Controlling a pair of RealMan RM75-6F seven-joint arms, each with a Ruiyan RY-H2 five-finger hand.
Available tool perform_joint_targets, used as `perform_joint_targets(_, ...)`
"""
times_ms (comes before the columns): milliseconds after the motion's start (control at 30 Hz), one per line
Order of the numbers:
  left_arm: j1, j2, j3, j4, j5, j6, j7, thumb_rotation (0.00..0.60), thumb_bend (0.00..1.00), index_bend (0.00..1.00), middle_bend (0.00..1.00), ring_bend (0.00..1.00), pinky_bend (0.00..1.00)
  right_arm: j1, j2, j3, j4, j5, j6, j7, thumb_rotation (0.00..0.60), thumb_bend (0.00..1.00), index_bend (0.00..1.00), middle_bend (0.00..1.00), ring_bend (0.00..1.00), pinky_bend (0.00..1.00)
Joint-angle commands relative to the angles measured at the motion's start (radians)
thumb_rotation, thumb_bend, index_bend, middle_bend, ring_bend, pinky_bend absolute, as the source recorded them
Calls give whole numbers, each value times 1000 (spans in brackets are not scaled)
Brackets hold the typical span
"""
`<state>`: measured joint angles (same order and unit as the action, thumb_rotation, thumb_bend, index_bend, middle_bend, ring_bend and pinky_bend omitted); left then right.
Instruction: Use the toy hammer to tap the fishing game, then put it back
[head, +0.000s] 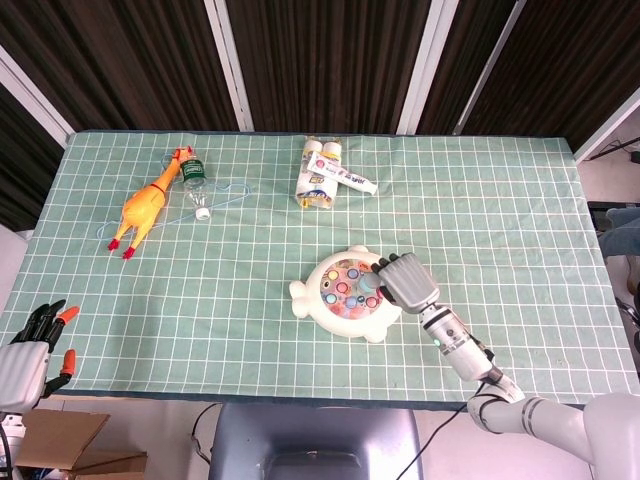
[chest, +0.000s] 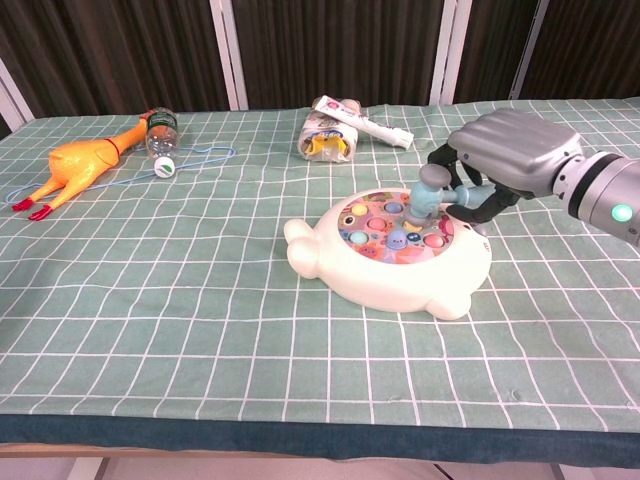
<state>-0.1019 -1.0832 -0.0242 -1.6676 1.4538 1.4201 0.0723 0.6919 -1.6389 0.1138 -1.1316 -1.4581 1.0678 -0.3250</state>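
Evidently the tapping step is in hand: the toy hammer (chest: 432, 192) is gripped in the curled fingers of the right hand (chest: 505, 160), its head held on or just above the fishing game (chest: 390, 250) at centre right of the chest view. Contact cannot be confirmed. Next, a lift and a return of the hammer to the surface would be needed. The left hand (head: 30, 350), fingers spread and holding nothing, is cut off at the lower left.
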Motion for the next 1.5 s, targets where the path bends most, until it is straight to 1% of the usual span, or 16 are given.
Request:
perform_joint_targets(33,0,0,0,0,0,0,-1,600,546,167,48,35,325,-1,-3,-2,7,-1,0,4,600,1000,907,717,821,855)
perform_joint_targets(233,-1,0,0,-1,-2,-3,0,600,545,167,48,35,324,-6,3,5,3,-6,25,14,600,1000,907,717,821,855)
perform_joint_targets(467,-4,-2,1,-1,-4,-9,7,600,545,168,48,35,325,-6,48,22,-77,-16,52,18,600,1000,907,717,821,855)
perform_joint_targets(600,-5,-3,2,-2,-5,-12,11,600,545,168,47,35,325,1,69,19,-127,-21,40,2,600,1000,907,717,821,855)
perform_joint_targets(767,-5,-1,2,-3,-5,-11,8,600,545,168,47,35,325,9,76,8,-159,-21,16,-26,600,1000,907,717,821,855)
perform_joint_targets(1033,-4,2,2,-4,-6,-11,4,600,545,168,48,35,326,14,66,-3,-159,-11,-11,-40,600,1000,907,717,821,855)
perform_joint_targets(1500,-4,2,3,-7,-6,-11,7,600,545,167,48,35,325,12,55,-13,-140,-13,-14,-38,600,1000,907,717,821,855)
